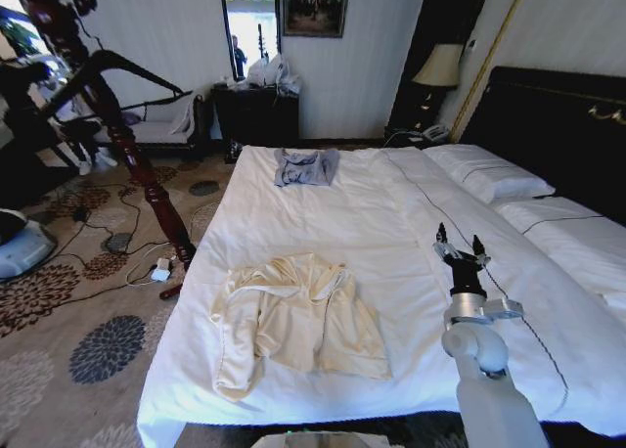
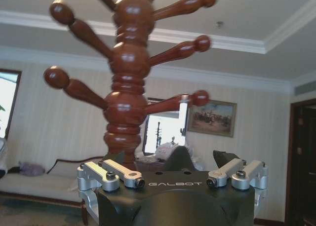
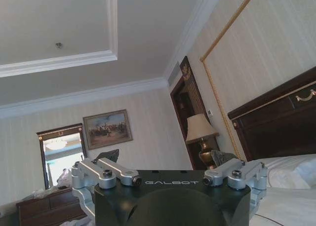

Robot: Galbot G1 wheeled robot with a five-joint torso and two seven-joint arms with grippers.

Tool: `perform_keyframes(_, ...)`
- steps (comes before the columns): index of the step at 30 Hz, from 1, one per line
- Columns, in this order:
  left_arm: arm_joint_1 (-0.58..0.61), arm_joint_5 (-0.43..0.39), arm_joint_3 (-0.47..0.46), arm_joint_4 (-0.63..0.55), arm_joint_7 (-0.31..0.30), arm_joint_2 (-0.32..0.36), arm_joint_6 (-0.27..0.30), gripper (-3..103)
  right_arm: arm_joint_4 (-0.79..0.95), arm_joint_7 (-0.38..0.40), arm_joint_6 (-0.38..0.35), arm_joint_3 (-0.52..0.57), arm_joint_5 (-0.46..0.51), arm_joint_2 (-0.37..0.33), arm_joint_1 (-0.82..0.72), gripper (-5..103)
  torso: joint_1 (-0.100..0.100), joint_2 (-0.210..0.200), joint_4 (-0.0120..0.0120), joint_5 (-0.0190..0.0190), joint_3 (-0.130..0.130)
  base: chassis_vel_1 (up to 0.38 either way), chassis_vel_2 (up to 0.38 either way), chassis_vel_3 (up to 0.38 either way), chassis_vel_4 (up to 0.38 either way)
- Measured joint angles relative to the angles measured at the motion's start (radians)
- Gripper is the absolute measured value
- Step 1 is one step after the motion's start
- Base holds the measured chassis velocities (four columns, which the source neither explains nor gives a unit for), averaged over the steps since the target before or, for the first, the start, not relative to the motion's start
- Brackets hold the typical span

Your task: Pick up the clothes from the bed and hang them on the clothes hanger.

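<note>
Two garments lie on the bed: the cream clothes crumpled near its foot, and a small grey-blue garment farther up. Right pincer hovers upright above the duvet, jaws spread wide, apparently poised for a reach. Left pincer points at the wooden coat stand, also wide open, holding nothing

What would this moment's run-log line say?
clothes: crumpled on bed, ungrasped | right pincer: open, raised over duvet, empty | left pincer: open, by wooden coat stand
</note>
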Motion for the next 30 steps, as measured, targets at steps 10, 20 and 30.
perform_keyframes(10, -0.169, 0.008, 0.155, 0.140, -0.040, -0.089, 0.106, 100, -0.007, 0.016, 0.000, 0.008, -0.004, 0.004, -0.008, 100, 0.000, 0.000, -0.0002, 0.0002, 0.000, 0.000, 0.000, 0.000, 0.000)
perform_keyframes(20, -0.197, -0.067, 0.172, 0.080, -0.193, -0.102, 0.293, 100, -0.024, 0.018, 0.006, 0.022, -0.010, 0.001, -0.012, 100, 0.000, 0.000, 0.0000, 0.0002, 0.000, 0.000, 0.000, 0.000, 0.000)
perform_keyframes(30, -0.190, -0.092, 0.171, 0.075, -0.261, -0.117, 0.299, 100, -0.035, 0.020, 0.009, 0.016, -0.013, 0.000, -0.005, 100, 0.000, 0.000, -0.0002, 0.0001, 0.000, 0.000, 0.000, 0.000, 0.000)
